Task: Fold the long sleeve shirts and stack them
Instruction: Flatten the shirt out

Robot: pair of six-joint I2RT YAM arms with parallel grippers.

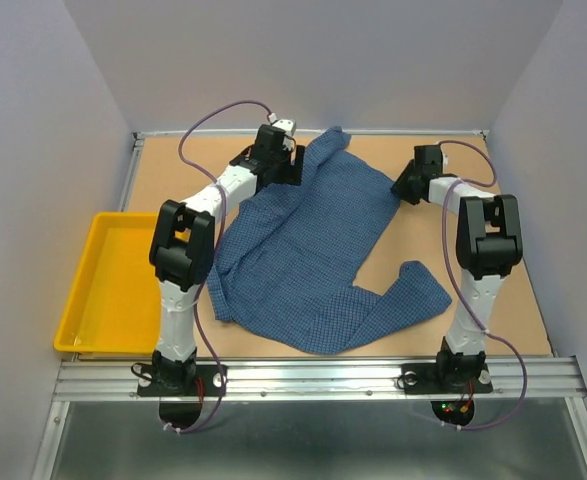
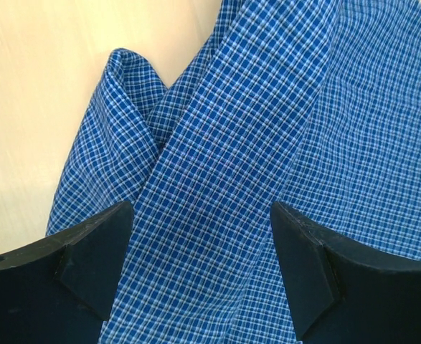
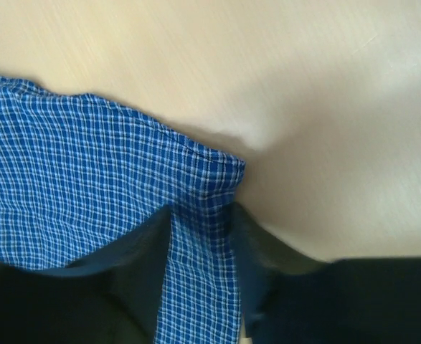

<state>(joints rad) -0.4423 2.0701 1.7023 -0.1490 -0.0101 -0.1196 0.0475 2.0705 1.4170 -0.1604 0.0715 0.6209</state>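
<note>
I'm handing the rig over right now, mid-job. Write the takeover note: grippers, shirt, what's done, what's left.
Left gripper: open, hovering above the shirt at its far left edge, not gripping.
Right gripper: closing on the shirt's far right edge.
Shirt: rumpled on the table, one sleeve trailing near right. Only one in view.
Yellow tray: at left.
Done: no fold visible.
Left: fold and stack.

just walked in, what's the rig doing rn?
Both arms are working one blue checked shirt, lying rumpled and unfolded on the table. The right end effector is closing on a corner at its far right edge. The left end effector sits open at the far left edge, cloth below its fingers. The yellow tray holds nothing.
</note>
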